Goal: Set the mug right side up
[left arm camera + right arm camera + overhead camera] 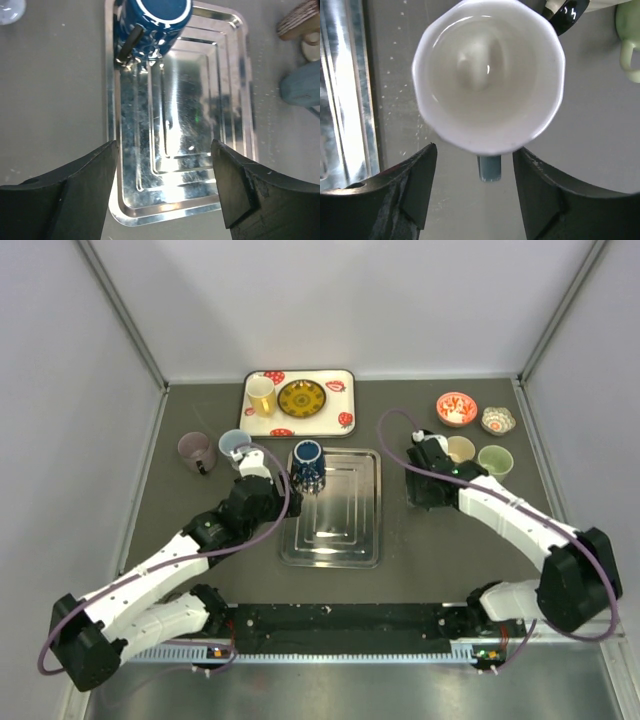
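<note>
A mug with a white inside (487, 75) and a blue-grey handle (489, 169) stands mouth up on the table, right of the steel tray (345, 540). My right gripper (475, 150) is open just above it, a finger on each side of the handle, touching nothing. In the top view the right gripper (428, 458) hides this mug. Its blue-grey side shows in the left wrist view (300, 87). A dark blue mug (307, 464) stands on the tray's far left corner (150, 25). My left gripper (165, 145) is open and empty over the tray's near end.
A strawberry tray (345, 390) at the back holds a yellow cup (261, 395) and a plate (300, 398). A purple mug (197, 450) and a pale blue mug (235, 444) stand left. A pink bowl (456, 407), flowered bowl (497, 420), beige cup (461, 448) and green cup (495, 460) stand right.
</note>
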### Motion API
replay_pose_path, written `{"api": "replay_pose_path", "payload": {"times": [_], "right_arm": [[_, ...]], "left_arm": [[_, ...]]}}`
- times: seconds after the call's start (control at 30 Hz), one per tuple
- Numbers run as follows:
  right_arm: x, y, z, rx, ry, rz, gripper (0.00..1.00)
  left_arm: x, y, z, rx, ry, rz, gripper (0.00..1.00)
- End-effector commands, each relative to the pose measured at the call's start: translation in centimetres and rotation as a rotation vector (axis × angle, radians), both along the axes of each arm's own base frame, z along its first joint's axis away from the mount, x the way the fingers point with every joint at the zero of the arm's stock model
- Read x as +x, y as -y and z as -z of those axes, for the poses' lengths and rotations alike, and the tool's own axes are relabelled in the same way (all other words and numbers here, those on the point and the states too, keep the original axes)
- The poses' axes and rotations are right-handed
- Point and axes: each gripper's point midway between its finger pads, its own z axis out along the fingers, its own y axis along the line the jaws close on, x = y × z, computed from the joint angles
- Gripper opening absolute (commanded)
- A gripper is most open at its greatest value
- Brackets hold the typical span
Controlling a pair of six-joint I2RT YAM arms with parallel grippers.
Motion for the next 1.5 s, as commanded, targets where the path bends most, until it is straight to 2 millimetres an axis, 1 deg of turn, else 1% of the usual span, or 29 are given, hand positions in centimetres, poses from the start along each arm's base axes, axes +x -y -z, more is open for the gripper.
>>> {"api": "replay_pose_path", "payload": {"times": [0.0, 0.03, 0.07, 0.1, 0.13, 0.17, 0.2, 0.23, 0.27, 0.3, 0.33, 0.37, 0.4, 0.43, 0.47, 0.5, 0.57, 0.6, 0.63, 0.7, 0.77, 0.83, 0.87, 0.93, 1.07, 1.23, 1.33, 1.43, 1.47], "right_arm": [[0.4, -1.2, -4.9, 0.126, 0.139, -0.007, 0.65], [-0.1, -1.8, -5.8, 0.138, 0.152, -0.03, 0.66], [-0.6, -2.0, -6.5, 0.145, 0.159, -0.042, 0.66], [-0.8, -2.5, -8.4, 0.181, 0.203, -0.059, 0.67], [-1.2, -3.4, -9.3, 0.202, 0.22, -0.094, 0.67], [-1.5, -3.8, -10.0, 0.223, 0.234, -0.112, 0.67], [-1.9, -4.6, -10.9, 0.26, 0.245, -0.145, 0.67], [-2.4, -5.1, -11.7, 0.289, 0.262, -0.169, 0.67], [-2.7, -5.9, -12.3, 0.316, 0.274, -0.193, 0.66], [-3.1, -6.4, -12.4, 0.337, 0.272, -0.217, 0.66], [-3.4, -6.7, -12.8, 0.357, 0.282, -0.23, 0.66], [-3.7, -7.1, -12.7, 0.37, 0.274, -0.243, 0.65], [-4.0, -7.6, -12.8, 0.392, 0.273, -0.264, 0.65], [-4.2, -7.8, -12.8, 0.398, 0.269, -0.274, 0.65], [-4.4, -7.9, -12.7, 0.402, 0.266, -0.281, 0.64], [-4.7, -8.1, -12.7, 0.41, 0.262, -0.293, 0.64], [-5.0, -8.1, -12.6, 0.416, 0.263, -0.305, 0.64], [-5.0, -8.1, -12.7, 0.419, 0.264, -0.31, 0.64], [-5.1, -8.2, -12.7, 0.42, 0.265, -0.314, 0.64], [-5.1, -8.1, -13.0, 0.423, 0.275, -0.321, 0.64], [-5.1, -8.3, -13.2, 0.429, 0.28, -0.331, 0.64], [-5.1, -8.5, -13.2, 0.433, 0.28, -0.341, 0.64], [-5.1, -8.5, -13.1, 0.434, 0.275, -0.342, 0.64], [-5.1, -8.7, -13.0, 0.434, 0.272, -0.351, 0.64], [-5.0, -8.9, -12.9, 0.435, 0.265, -0.358, 0.64], [-5.1, -9.0, -12.9, 0.436, 0.263, -0.363, 0.64], [-4.9, -9.1, -12.7, 0.436, 0.26, -0.359, 0.64], [-5.0, -9.2, -12.6, 0.438, 0.254, -0.362, 0.64], [-4.9, -9.2, -12.5, 0.437, 0.254, -0.358, 0.64]], "left_arm": [[2.5, -1.1, -1.2, 0.137, 0.055, -0.051, 0.81], [2.9, -1.1, -1.1, 0.161, 0.053, -0.05, 0.83], [3.4, -1.3, -1.6, 0.179, 0.054, -0.061, 0.84], [3.9, -1.1, -0.8, 0.232, 0.038, -0.031, 0.85], [4.4, -0.8, -0.8, 0.249, 0.038, -0.01, 0.86], [5.1, -0.3, -1.4, 0.241, 0.04, 0.021, 0.87], [5.7, 0.0, -0.4, 0.29, 0.018, 0.062, 0.87], [6.5, 0.5, -1.1, 0.295, 0.028, 0.09, 0.88], [7.0, 0.8, -0.8, 0.3, 0.015, 0.125, 0.88], [7.5, 0.9, 0.7, 0.356, -0.028, 0.163, 0.88], [8.2, 1.3, 0.3, 0.359, -0.024, 0.185, 0.88], [9.0, 1.0, 0.7, 0.368, -0.043, 0.191, 0.86], [8.8, 1.7, 2.6, 0.371, -0.11, 0.273, 0.83], [9.5, 2.1, 2.3, 0.36, -0.11, 0.289, 0.82], [10.1, 1.7, 2.7, 0.361, -0.134, 0.291, 0.79], [10.2, 2.0, 4.1, 0.373, -0.172, 0.335, 0.78], [10.8, 1.6, 4.2, 0.398, -0.208, 0.347, 0.77], [11.1, 1.4, 5.2, 0.432, -0.233, 0.367, 0.75], [11.3, 1.8, 4.9, 0.424, -0.243, 0.392, 0.75], [12.1, 1.2, 5.7, 0.445, -0.261, 0.384, 0.73], [13.1, 1.1, 5.4, 0.444, -0.251, 0.377, 0.72], [13.7, 1.2, 5.8, 0.451, -0.256, 0.383, 0.69], [13.8, 1.2, 6.4, 0.46, -0.268, 0.388, 0.68], [14.2, 1.3, 6.6, 0.461, -0.265, 0.391, 0.64], [14.9, 1.4, 7.9, 0.463, -0.289, 0.407, 0.59], [15.3, 1.3, 8.8, 0.454, -0.308, 0.406, 0.52], [15.2, 1.7, 8.8, 0.433, -0.305, 0.419, 0.42], [15.0, 2.0, 8.8, 0.415, -0.306, 0.426, 0.23], [14.9, 2.0, 8.7, 0.414, -0.308, 0.424, 0.15]]}}
